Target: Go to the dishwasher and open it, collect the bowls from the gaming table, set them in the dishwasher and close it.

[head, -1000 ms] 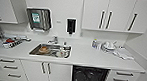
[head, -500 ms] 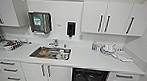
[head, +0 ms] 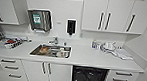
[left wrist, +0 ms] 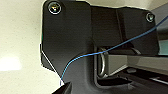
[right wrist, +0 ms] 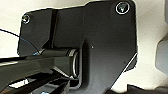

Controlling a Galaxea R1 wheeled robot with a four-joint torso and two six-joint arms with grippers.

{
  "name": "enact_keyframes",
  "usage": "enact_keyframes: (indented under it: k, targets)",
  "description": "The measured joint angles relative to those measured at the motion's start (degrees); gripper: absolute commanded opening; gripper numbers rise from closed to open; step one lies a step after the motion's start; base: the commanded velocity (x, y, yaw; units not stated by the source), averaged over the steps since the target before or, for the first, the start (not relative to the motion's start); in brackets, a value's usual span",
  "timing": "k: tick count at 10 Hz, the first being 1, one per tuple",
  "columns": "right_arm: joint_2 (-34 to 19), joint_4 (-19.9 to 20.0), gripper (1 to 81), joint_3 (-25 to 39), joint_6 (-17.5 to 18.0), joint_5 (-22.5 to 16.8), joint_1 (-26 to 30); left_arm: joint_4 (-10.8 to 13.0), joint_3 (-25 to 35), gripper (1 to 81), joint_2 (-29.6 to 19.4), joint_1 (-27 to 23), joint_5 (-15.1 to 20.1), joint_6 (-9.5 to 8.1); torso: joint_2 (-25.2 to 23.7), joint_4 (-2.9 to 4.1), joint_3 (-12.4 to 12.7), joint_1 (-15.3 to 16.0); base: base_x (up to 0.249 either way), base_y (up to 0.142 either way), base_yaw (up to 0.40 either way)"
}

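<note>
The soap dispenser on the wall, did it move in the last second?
No. The soap dispenser keeps its place between the paper towel holder and the upper cabinets; the whole picture shifted, so the camera moved.

My head camera looked forward and down from high up, squarely facing a white kitchen counter [head: 88, 58] at middling range. Both my wrist cameras sat close behind my own dark plates, over pale floor, sharing nothing with the head view.

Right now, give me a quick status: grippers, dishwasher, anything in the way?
Grippers: fingers can't be made out. Dishwasher straight ahead under the counter, dark cavity showing, looks open. Sink to its left has dishes in it. Nothing seen blocking the dishwasher.
</note>
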Motion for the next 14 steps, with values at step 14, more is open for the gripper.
enact_keyframes:
  k: [14]
  targets:
    - [0.0, 0.0, 81.1, 0.0, 0.0, 0.0, 0.1, 0.0, 0.0, 81.1, 0.2, -0.1, 0.0, 0.00, 0.5, 0.00, 2.0, -0.5, 0.000, 0.000, 0.000]
